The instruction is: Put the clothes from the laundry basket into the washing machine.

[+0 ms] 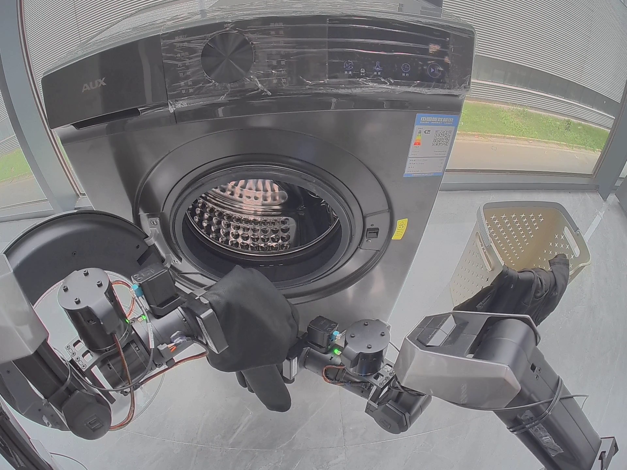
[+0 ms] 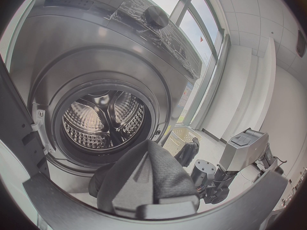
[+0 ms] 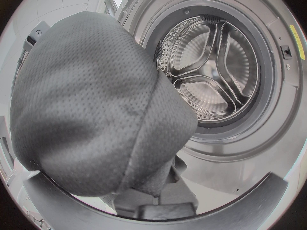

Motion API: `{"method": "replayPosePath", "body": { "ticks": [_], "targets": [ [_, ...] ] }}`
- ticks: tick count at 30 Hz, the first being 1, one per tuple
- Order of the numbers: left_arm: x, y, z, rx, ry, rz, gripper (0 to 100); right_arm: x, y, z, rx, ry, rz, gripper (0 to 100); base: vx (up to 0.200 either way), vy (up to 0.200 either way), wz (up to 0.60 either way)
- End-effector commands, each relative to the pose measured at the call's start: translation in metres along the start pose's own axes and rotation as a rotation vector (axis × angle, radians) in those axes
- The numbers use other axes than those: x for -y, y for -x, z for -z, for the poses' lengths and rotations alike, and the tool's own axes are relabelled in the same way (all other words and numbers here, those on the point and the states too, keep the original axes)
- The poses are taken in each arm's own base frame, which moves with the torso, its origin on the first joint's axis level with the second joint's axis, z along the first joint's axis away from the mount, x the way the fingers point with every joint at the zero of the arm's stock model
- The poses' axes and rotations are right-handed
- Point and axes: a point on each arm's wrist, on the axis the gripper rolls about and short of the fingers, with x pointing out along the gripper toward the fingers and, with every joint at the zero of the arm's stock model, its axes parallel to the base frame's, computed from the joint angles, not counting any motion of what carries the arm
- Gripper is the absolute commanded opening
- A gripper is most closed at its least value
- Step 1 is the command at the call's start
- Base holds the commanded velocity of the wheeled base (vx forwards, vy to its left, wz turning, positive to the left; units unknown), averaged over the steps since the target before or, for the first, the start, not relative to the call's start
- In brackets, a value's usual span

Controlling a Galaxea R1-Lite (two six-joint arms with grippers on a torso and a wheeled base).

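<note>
Left gripper [image 1: 212,324]: draped under black mesh-knit garment [image 1: 251,324], before the open grey washing machine [image 1: 261,132]; grip cannot be told.
Right gripper [image 1: 295,360]: touching the same garment; grip hidden.
Beige perforated laundry basket [image 1: 522,230]: dark clothes [image 1: 529,288] over its rim.

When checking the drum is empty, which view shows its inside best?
The right wrist view: the drum faces the camera, its back wall and ribs lit, though the dark garment hides one side. The left wrist view shows it smaller, at an angle. The head view shows part of the perforated wall, the rest in shadow.
</note>
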Motion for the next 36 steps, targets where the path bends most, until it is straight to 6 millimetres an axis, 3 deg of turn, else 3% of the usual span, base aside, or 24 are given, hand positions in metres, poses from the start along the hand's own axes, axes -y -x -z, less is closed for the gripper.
{"method": "replayPosePath", "body": {
  "ticks": [1, 5, 8, 14, 18, 23, 24, 27, 36],
  "targets": [
    [-0.001, 0.000, -0.001, 0.005, -0.001, -0.003, 0, 0.005, 0.011, 0.001, -0.036, -0.002, 0.026, 0, 0.000, 0.000, 0.00],
    [-0.002, -0.001, -0.001, 0.004, 0.001, -0.007, 0, 0.014, 0.026, -0.017, -0.040, -0.008, 0.093, 0, 0.000, 0.000, 0.00],
    [-0.002, -0.001, -0.001, 0.004, 0.001, -0.007, 0, 0.018, 0.047, -0.043, -0.048, -0.014, 0.123, 0, 0.000, 0.000, 0.00],
    [-0.002, 0.000, 0.001, -0.002, 0.003, -0.008, 0, 0.019, 0.072, -0.049, -0.104, -0.024, 0.152, 0, 0.000, 0.000, 0.00],
    [-0.003, 0.000, 0.000, 0.000, 0.002, -0.009, 0, 0.016, 0.083, -0.060, -0.104, -0.024, 0.167, 0, 0.000, 0.000, 0.00],
    [-0.007, -0.001, 0.001, -0.002, 0.003, -0.025, 0, 0.009, 0.103, -0.089, -0.073, -0.022, 0.191, 0, 0.000, 0.000, 0.00],
    [-0.010, -0.001, 0.001, -0.003, 0.004, -0.033, 0, 0.003, 0.116, -0.104, -0.058, -0.022, 0.191, 0, 0.000, 0.000, 0.00],
    [-0.011, -0.001, 0.004, -0.014, 0.005, -0.037, 0, -0.003, 0.133, -0.121, -0.038, -0.019, 0.192, 0, 0.000, 0.000, 0.00],
    [-0.007, 0.001, 0.004, -0.016, -0.004, -0.023, 0, -0.008, 0.146, -0.159, 0.082, -0.020, 0.198, 0, 0.000, 0.000, 0.00]
  ]
}}
